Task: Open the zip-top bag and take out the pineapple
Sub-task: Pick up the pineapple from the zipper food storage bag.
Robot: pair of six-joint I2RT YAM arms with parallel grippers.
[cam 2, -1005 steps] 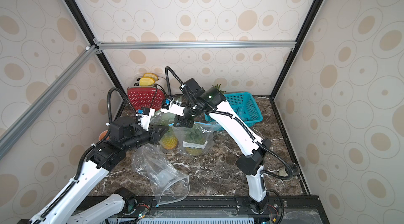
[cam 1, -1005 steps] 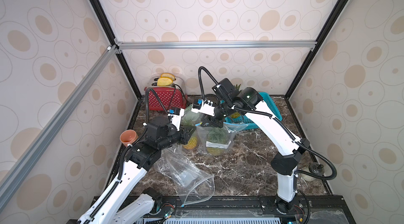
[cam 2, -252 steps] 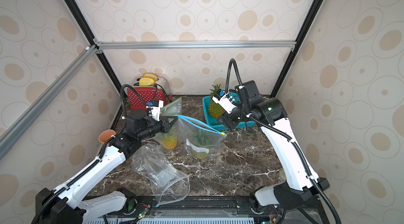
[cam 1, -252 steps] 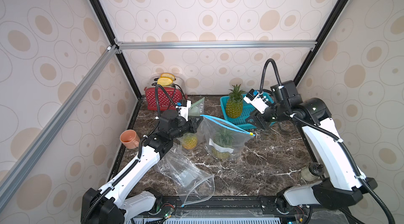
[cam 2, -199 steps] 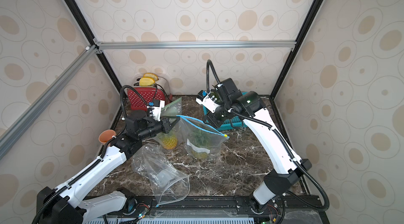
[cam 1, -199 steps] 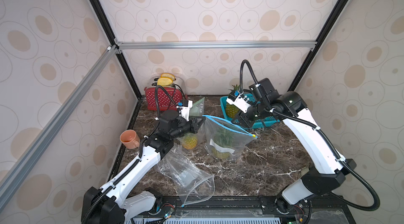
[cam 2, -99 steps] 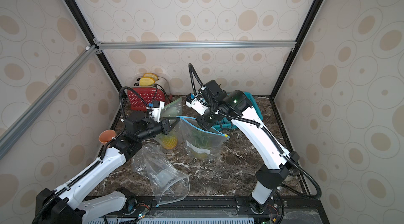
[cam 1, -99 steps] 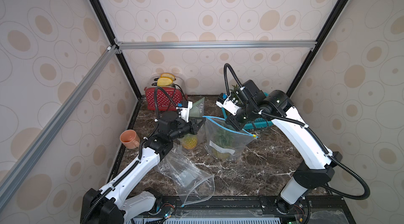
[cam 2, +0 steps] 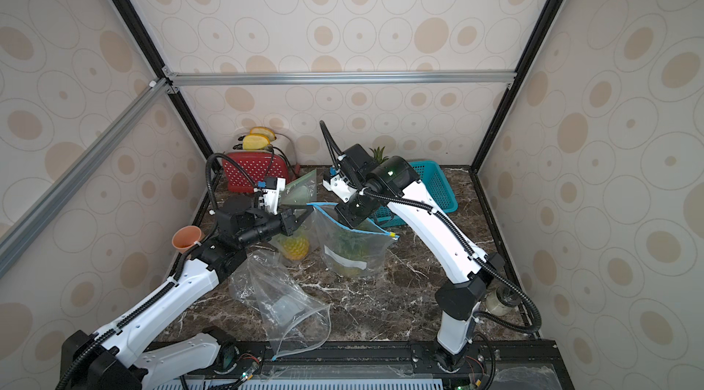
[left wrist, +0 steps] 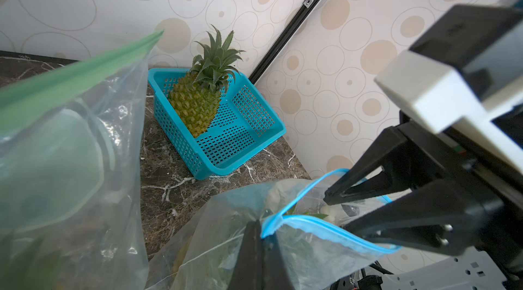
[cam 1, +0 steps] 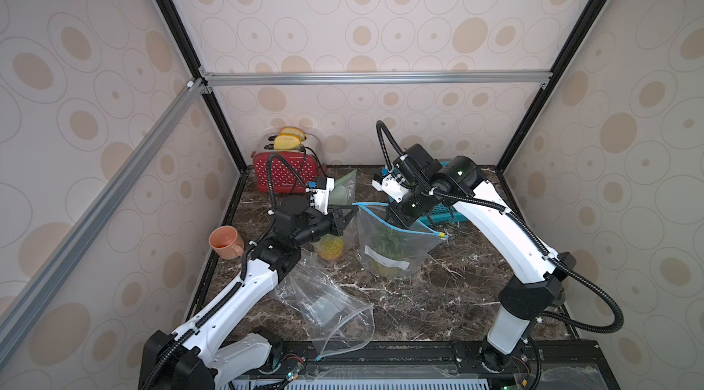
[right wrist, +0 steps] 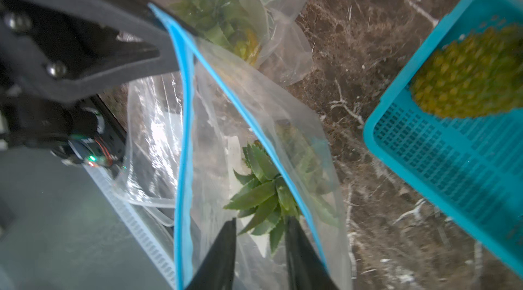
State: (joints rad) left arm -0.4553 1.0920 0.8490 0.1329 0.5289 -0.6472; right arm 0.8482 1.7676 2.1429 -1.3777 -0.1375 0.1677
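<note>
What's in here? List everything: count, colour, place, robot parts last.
clear zip-top bag with blue strip: 1, table centre, mouth open
pineapple inside it: 1, green-yellow
clear bag with green strip: 1, beside it, holds small yellow pineapple
empty clear plastic bag: 1, table front
teal plastic basket: 1, back right, holds one pineapple
red toaster: 1, back left, two yellow slices
orange cup: 1, left edge
pale jar: 1, by right arm's base
left gripper: shut on blue strip
right gripper: open, inside bag mouth
</note>
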